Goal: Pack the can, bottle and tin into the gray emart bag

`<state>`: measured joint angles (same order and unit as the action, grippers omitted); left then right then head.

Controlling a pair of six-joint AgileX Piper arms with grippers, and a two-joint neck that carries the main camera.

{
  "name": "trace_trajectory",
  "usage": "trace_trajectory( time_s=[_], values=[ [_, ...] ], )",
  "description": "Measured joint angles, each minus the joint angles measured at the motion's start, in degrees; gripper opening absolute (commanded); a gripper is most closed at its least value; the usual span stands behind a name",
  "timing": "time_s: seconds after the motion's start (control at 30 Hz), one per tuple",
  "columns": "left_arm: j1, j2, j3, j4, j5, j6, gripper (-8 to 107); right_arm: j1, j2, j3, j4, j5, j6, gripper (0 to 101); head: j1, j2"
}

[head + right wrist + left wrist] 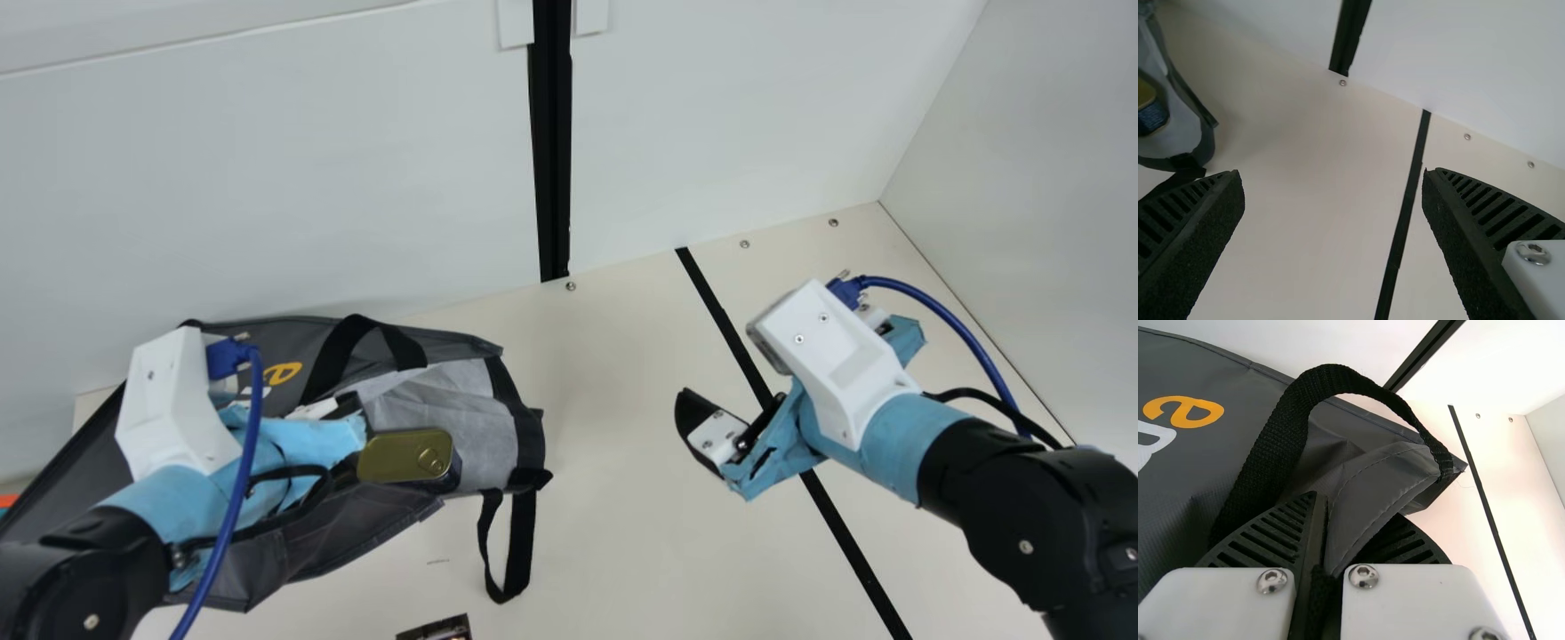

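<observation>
Along the left half of the bench [613,498], close under the far edge, lies the gray emart bag [320,533] on its side, its mouth toward the bench's middle, with a black strap [520,551] trailing from the near corner of the mouth. My left gripper [1338,513] is closed on the fabric at the bag's rim. Well apart from the bag, over the bench's right half, hangs my right gripper [1333,172], its fingers spread with nothing between them. The tin [404,456] rests on the pale lining [480,409] at the mouth, gold lid up; how deep it sits, I cannot tell. Near the bench's front edge is a small dark thing [436,629], cut off, its kind unclear.

The step in hand looks like getting the tin properly inside. Next, I judge, the left should hold the rim up while the right comes across and nudges the tin deeper.
</observation>
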<state>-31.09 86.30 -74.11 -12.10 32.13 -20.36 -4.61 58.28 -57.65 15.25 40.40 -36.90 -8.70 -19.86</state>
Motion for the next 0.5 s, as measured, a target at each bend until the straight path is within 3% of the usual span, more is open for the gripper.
trace_trajectory(
  time_s=[0.5],
  values=[
    [0.0,0.0,0.0,0.0,0.0,0.0,10,-0.1,-1.0,-4.8,-14.1,6.1,16.1,91,0.0,-0.1]
  ],
)
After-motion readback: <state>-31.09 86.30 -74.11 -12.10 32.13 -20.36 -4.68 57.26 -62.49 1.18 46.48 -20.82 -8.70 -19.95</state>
